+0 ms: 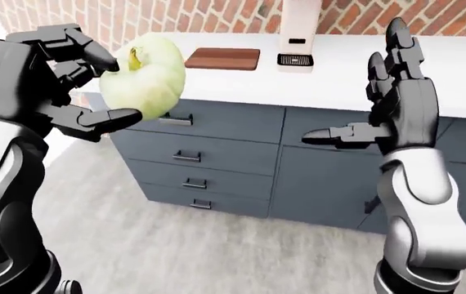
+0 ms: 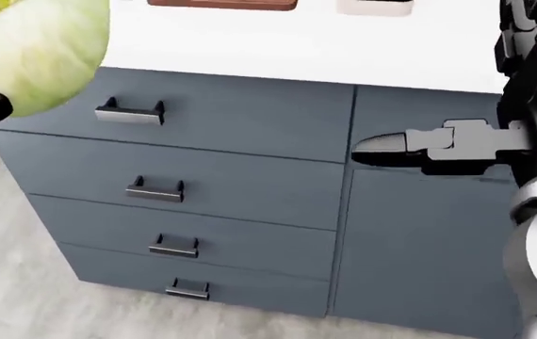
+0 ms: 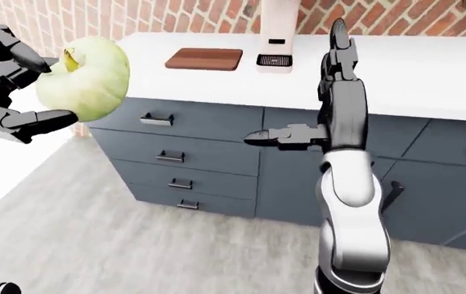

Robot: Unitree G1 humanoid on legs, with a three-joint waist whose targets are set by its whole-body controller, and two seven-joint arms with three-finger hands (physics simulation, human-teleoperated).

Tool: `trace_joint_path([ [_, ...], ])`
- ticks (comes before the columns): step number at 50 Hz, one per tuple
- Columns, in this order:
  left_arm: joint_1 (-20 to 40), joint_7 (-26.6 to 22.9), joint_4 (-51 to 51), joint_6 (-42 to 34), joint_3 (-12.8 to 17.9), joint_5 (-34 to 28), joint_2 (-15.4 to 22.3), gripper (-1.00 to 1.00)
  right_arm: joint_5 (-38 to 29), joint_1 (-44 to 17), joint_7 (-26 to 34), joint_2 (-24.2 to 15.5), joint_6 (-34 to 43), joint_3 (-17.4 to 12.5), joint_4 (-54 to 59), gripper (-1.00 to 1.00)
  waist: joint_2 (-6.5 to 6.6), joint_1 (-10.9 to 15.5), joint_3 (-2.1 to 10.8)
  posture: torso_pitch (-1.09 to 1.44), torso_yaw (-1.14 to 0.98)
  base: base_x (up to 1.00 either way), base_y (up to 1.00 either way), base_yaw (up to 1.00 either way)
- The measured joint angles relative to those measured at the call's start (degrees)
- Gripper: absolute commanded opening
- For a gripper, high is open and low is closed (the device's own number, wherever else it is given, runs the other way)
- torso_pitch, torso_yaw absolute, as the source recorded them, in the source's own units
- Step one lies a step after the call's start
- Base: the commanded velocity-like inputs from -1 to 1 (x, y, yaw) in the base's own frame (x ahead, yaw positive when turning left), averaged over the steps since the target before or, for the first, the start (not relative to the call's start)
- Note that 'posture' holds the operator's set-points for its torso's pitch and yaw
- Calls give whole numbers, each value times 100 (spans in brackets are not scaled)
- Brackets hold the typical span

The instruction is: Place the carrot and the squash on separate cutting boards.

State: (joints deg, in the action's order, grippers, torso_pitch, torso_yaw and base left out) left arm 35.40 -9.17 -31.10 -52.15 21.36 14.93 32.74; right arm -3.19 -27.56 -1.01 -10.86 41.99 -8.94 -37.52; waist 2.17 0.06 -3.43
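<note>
Brick wall behind, white table (image 1: 241, 76) running across, grey drawers (image 1: 192, 160) below, pale floor. My left robot hand (image 1: 69, 82) is clamped on the squash (image 1: 145, 76), fingers above and below it, held up at the left of the left-eye view, well short of the table. Cutting board (image 1: 222, 58) lies on the table just right of the squash in view, brown, nothing on it. White appliance (image 1: 298, 37) stands beside the board, further right. My right robot hand (image 1: 380, 101) is raised, fingers spread apart, holding nothing. Carrot not visible, second board not visible. Step, as I judge it: carrying the squash to the board. Next I need to get closer, bring the left arm over the board, lower and release.
</note>
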Motion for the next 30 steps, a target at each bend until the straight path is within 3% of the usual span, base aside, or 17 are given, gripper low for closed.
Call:
trace_joint_path([
  [8,80,-12,-71,59,-37,-17,-13,-51,40,-10,-64,-20,-183,-3,-37,100,-337,84,61,0,0,28,35,0],
  [11,40,-40,-45,45,-118,-9,-85,-51,46,62,-80,-33,-133,-70,13,100,-232,8,-57,0,0,28,35,0],
  [14,33,-116,6,-36,-232,41,-84,-51,24,93,-121,-39,-7,-114,51,100,-363,-51,24,0,0,28,35,0],
  [17,97,-120,-38,-13,-165,43,-60,-51,35,-4,-123,-81,-15,-118,-106,100,-257,-78,82,0,0,24,33,0],
  [20,169,-84,-143,92,-67,18,-16,-51,62,-39,-123,-85,-129,-145,-202,100,38,-72,78,0,0,5,9,0],
  [21,179,-67,-148,131,-21,0,3,-51,93,-58,-122,-63,-141,-133,-196,100,192,13,93,0,0,0,0,0],
  [24,40,-25,-36,104,41,-61,-35,-51,227,76,-106,24,-92,-32,-114,100,165,62,-143,0,0,0,-17,0],
  [26,-55,-10,55,-30,37,-103,-23,-51,334,64,-80,16,14,13,53,100,145,56,-67,0,0,0,0,-100],
  [30,14,34,39,-135,64,-145,-11,-51,400,72,-101,-52,-45,-54,-65,100,-108,37,66,0,0,0,0,-100],
])
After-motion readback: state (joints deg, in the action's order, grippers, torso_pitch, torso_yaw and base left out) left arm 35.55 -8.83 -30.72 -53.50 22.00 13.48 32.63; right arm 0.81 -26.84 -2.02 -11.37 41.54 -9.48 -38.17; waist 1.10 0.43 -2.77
